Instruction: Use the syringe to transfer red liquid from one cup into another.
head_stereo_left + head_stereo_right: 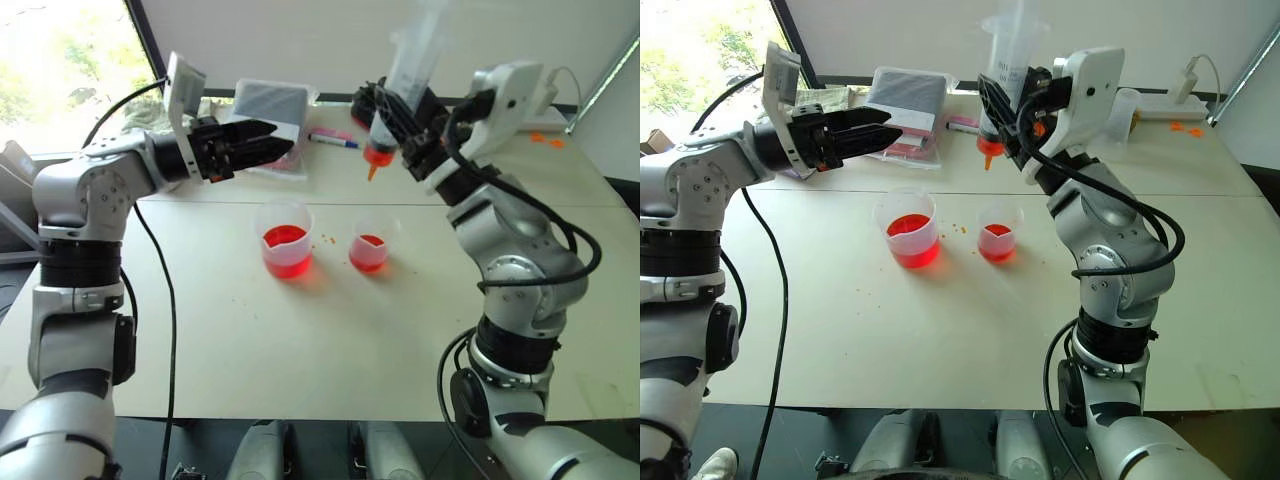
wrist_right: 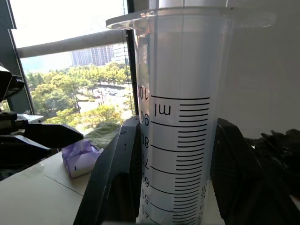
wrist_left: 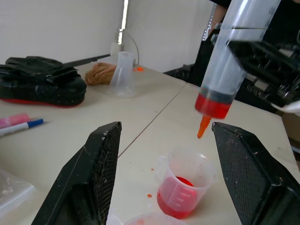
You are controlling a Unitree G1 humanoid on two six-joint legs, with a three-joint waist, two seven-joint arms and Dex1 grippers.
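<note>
On the pale counter [image 1: 300,340] you see two clear plastic cups with red liquid [image 1: 285,238]. Your right jaws [image 1: 405,130] clamp the large clear plastic syringe [image 1: 400,85], held above the smaller cup [image 1: 369,243]. Your left jaws [image 1: 262,143] stand wide, empty.

Large clear plastic syringe [image 3: 234,56]: smooth, glossy barrel, printed black scale, orange-red plastic nozzle. Smaller clear plastic cup [image 3: 183,188] and larger clear plastic cup [image 1: 285,237]: glossy, moulded graduations. Cream matt table [image 1: 300,340]: smooth. Black gripper fingers [image 3: 96,173]: matt, cross-hatched pads.
</note>
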